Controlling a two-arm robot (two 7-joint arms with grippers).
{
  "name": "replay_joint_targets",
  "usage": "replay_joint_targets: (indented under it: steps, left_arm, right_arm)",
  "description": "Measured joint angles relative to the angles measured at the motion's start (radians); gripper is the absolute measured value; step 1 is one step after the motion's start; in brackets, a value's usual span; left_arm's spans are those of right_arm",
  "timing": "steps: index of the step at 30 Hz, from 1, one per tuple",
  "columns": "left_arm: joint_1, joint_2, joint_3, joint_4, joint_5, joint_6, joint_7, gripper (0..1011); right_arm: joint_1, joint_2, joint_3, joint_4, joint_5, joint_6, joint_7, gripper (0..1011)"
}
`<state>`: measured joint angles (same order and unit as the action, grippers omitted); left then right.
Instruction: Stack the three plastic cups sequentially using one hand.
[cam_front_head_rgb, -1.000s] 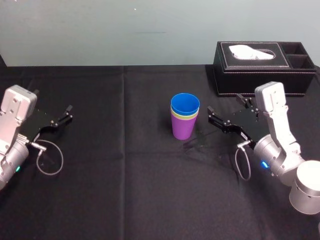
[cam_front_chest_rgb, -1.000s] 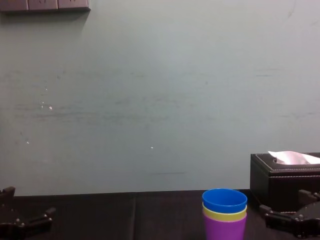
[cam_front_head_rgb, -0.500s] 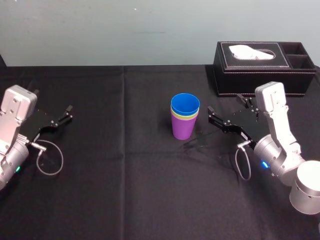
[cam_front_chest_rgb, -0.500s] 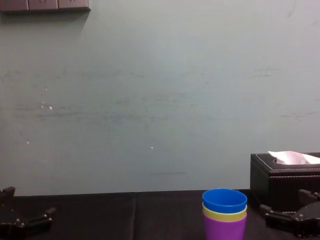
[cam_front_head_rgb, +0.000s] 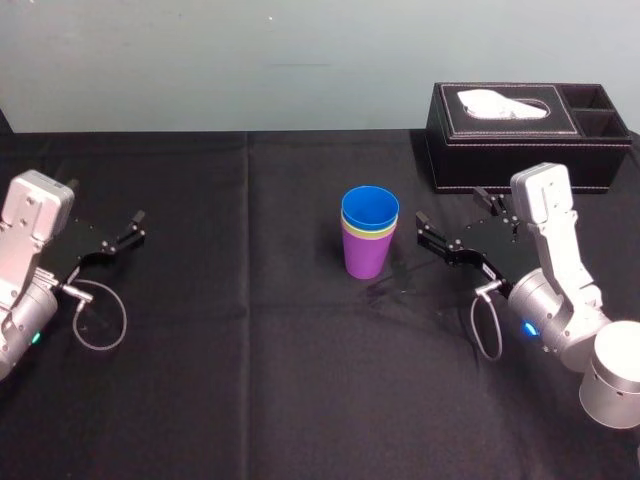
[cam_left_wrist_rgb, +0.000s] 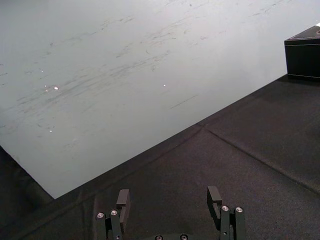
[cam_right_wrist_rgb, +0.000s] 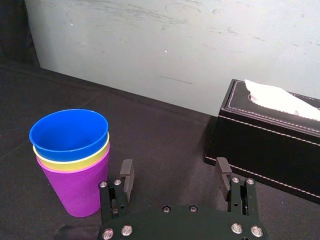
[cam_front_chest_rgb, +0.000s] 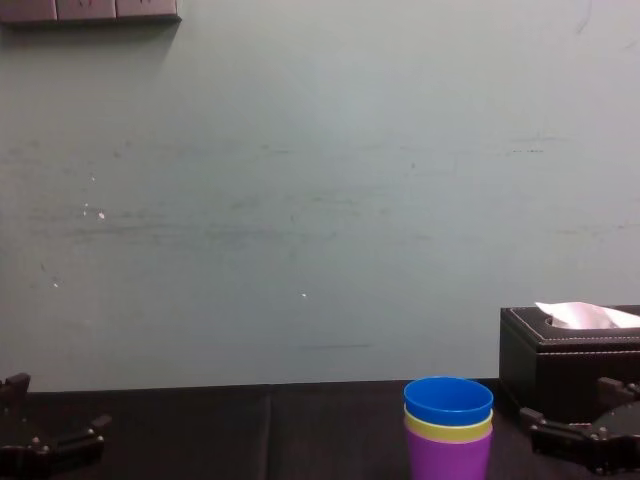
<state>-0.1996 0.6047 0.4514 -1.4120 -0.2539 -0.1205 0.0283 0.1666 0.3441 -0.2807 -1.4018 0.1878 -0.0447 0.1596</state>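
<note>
Jaws are spread apart and empty on both grippers. Left gripper (cam_front_head_rgb: 135, 227) is held low over the black cloth (cam_front_head_rgb: 250, 350) at the table's left side, well apart from the cups. At centre the three are nested upright: purple cup (cam_front_head_rgb: 365, 257) on the cloth, yellow-green cup (cam_front_head_rgb: 352, 231) inside it, blue cup (cam_front_head_rgb: 370, 208) on top. Right gripper (cam_front_head_rgb: 448, 207) is positioned near the stack's right side, not touching. Black tissue box (cam_front_head_rgb: 510, 150) is seen at rear right.

Soft, even light; faint shadows
</note>
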Motion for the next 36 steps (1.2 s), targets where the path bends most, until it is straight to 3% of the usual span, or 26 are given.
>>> replay_joint_targets:
  steps: [36]
  left_arm:
    - [0.0, 0.0, 0.0, 0.0, 0.0, 0.0, 0.0, 1011]
  right_arm:
    - [0.0, 0.0, 0.0, 0.0, 0.0, 0.0, -0.001, 1000]
